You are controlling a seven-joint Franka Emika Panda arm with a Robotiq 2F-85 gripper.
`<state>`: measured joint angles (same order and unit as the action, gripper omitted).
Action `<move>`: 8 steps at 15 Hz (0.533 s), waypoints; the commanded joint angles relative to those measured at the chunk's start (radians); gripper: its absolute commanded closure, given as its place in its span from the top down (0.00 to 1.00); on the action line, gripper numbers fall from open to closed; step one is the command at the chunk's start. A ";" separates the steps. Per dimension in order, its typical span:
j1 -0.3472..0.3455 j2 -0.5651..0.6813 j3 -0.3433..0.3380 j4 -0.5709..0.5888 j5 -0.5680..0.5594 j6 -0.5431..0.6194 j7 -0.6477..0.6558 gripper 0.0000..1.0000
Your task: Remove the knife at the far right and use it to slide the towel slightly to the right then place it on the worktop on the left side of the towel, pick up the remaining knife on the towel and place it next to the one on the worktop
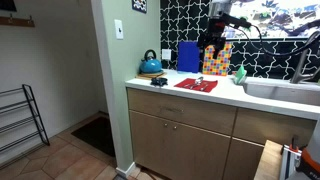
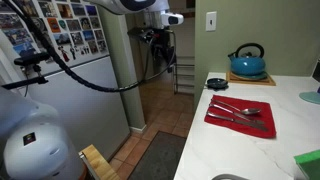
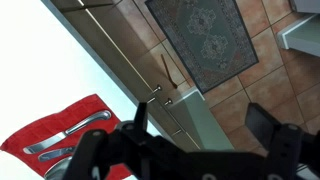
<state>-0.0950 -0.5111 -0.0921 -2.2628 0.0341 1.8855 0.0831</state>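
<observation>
1. Right now my hand [image 3: 199,118] is spread wide and carries nothing. In the wrist view its fingers [image 3: 140,112] frame tiled floor and a patterned rug [image 3: 205,40], so I judge it hangs out past the front edge of the tabletop [image 3: 50,60], well clear of the cloth.
2. Off to the side of the fingers in that view lies the towel [image 3: 95,105], flat and red, on the white tabletop near its front edge, above the wooden cabinet doors [image 3: 120,35].
3. In an exterior view the knives [image 2: 240,110] lie side by side on the towel [image 2: 262,127], roughly parallel. The pictures are clear enough for me to count the pieces and tell handle from blade.
4. Farther out, a teal kettle [image 2: 247,62] stands behind the towel. In an exterior view a checkered board [image 1: 217,60] stands upright at the wall and a sink [image 1: 280,90] lies beyond.
5. I judge this as the very first step, the reach for the far-right knife, with nothing on the towel touched yet.
6. Next I need to bring the hand in over the tabletop and down above the outermost knife. The fingers should sit across the handle and pinch it alone, without snagging cloth or the neighbouring knife.
</observation>
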 commanded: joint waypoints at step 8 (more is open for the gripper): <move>-0.038 0.043 0.001 0.018 -0.018 -0.029 0.059 1.00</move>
<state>-0.0994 -0.5068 -0.0921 -2.2623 0.0316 1.8837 0.0921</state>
